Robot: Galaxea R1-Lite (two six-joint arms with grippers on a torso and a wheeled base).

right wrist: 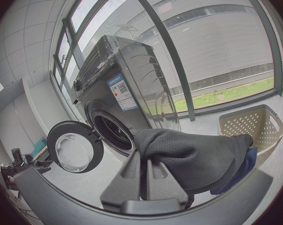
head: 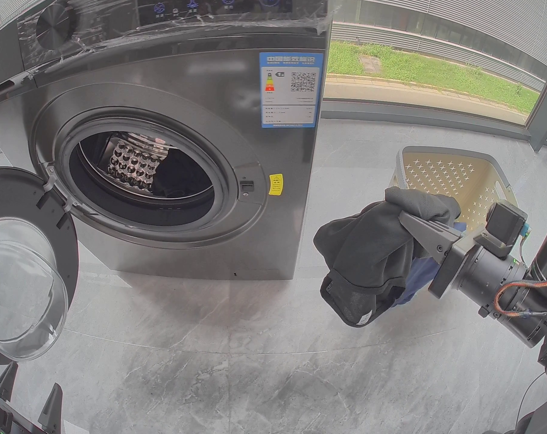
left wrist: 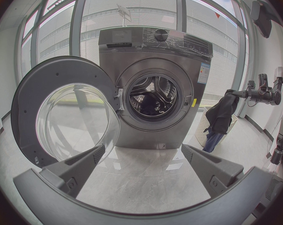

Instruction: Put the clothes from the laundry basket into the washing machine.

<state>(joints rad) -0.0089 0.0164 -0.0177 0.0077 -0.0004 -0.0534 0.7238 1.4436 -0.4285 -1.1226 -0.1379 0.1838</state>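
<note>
**Clothes out, drum next**

The right end effector (head: 406, 217) clamps dark clothes (head: 370, 254), a blue piece (head: 421, 275) beneath, out of the basket (head: 460, 176) at 2 o'clock, probably bound for the washing machine drum (head: 147, 170) at 10 o'clock. The left end effector (left wrist: 143, 147) hangs open; its wrist view reveals the clothes' full drop.

The head camera is looking steeply down, close in, at the front of the washing machine (head: 183, 91), its open door (head: 20, 272) and the floor (head: 225, 363). The left wrist camera is sitting low and farther back, facing the drum (left wrist: 152, 97) squarely past the left end effector (left wrist: 143, 149). The right wrist camera is looking along the right end effector (right wrist: 143, 160), the dark garment (right wrist: 191, 160) close before it, toward the machine's corner. All three are sharing machine, door and laundry basket (head: 460, 176).
</note>
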